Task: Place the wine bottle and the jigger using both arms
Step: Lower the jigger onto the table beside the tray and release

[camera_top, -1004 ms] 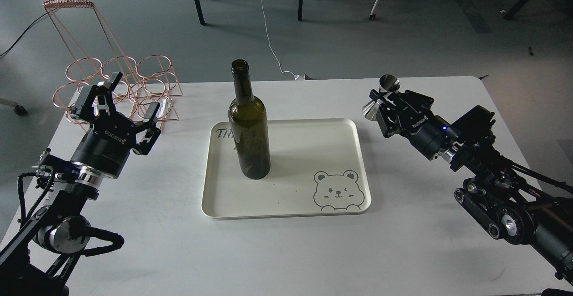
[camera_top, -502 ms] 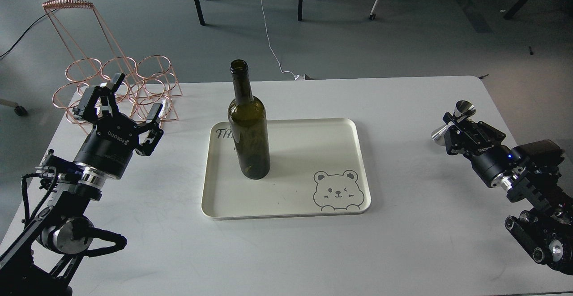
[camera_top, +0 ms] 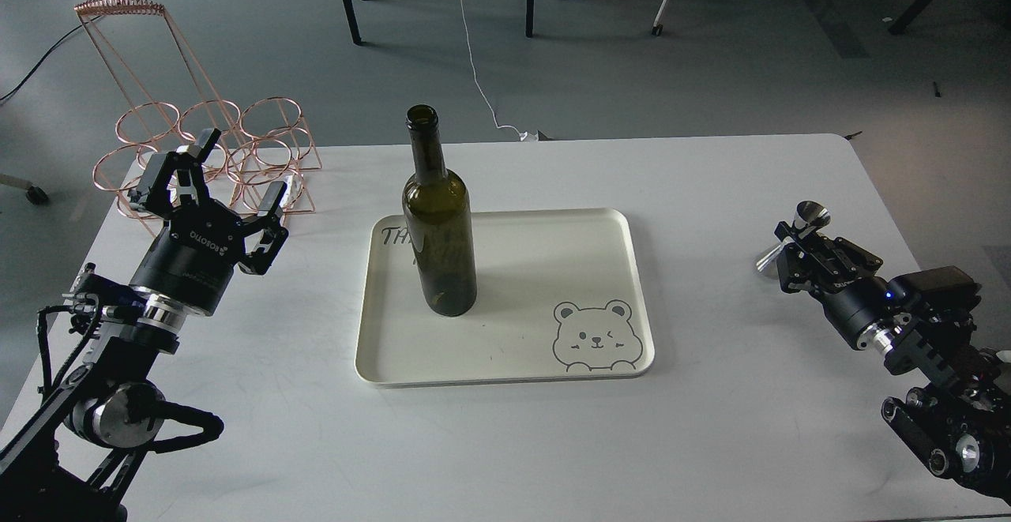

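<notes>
The dark olive-green wine bottle (camera_top: 439,222) stands upright on the left part of the cream tray (camera_top: 553,269) with a bear drawing. My left gripper (camera_top: 207,182) is open and empty, left of the tray, apart from the bottle. My right gripper (camera_top: 794,247) is shut on the shiny steel jigger (camera_top: 792,236), set down on the table's right side, well right of the tray.
A copper wire bottle rack (camera_top: 201,139) stands at the table's back left corner, just behind my left gripper. The white table (camera_top: 711,427) has its right edge close to my right arm. Chair legs and cables lie on the floor beyond.
My right arm has drawn back to the right and toward me with the jigger, most of it in the first half second. The left arm and bottle stayed put.
</notes>
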